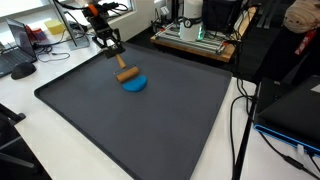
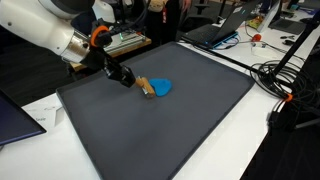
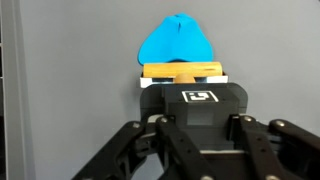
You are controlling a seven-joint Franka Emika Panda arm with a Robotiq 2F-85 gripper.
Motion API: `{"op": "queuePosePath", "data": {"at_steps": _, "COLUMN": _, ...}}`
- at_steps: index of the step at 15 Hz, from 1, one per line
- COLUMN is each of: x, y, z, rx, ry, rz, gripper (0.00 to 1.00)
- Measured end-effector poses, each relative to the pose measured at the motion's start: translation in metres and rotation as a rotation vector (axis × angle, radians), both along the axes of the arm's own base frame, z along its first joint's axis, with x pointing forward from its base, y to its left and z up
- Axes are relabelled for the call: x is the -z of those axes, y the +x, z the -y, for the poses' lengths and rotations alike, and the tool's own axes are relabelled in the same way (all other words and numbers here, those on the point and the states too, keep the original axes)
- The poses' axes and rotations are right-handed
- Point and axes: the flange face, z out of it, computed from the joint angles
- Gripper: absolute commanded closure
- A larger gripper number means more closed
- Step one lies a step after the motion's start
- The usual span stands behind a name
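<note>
Wrist view: the gripper [image 3: 190,92] fills the lower half of the picture. Its jaws are drawn together on the handle of a wooden roller [image 3: 185,70], so the roller projects ahead of the fingertips. A pale strip runs along the roller's near side. Just beyond the roller, and apparently touching it, lies a blue object [image 3: 175,40], rounded in outline. It may be a folded cloth, though the picture is too coarse to settle that. Both rest on a dark grey mat [image 3: 60,60].

Holding the roller by its handle plausibly leaves it clear to meet the blue object while the fingers stay off the mat. This view shows the roller square to the jaws and centred on the blue object, but not the height or the slant of the arm.

Both exterior views supply that. The gripper [image 1: 119,62] [image 2: 135,82] comes down at an angle, with the wooden roller [image 1: 125,73] [image 2: 146,88] slanting down from it to the edge of the blue object [image 1: 134,83] [image 2: 160,89]. They also place the group near a far corner of the mat [image 1: 150,130] [image 2: 170,130], which covers most of a white table [image 1: 30,120]. Loose cables [image 2: 285,85] lie beside the mat in an exterior view. From this side the blue object looks flat and low.
</note>
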Motion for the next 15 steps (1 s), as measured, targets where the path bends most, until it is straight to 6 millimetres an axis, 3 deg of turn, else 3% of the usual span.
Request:
{"op": "queuePosePath", "data": {"at_steps": 7, "x": -0.001, "y": -0.005, "z": 0.012, "rx": 0.008, "ry": 0.041, "rz": -0.025, "gripper": 0.78}}
{"op": "queuePosePath", "data": {"at_steps": 15, "x": -0.010, "y": -0.019, "z": 0.056, "rx": -0.012, "ry": 0.221, "rz": -0.059, "gripper": 0.78}}
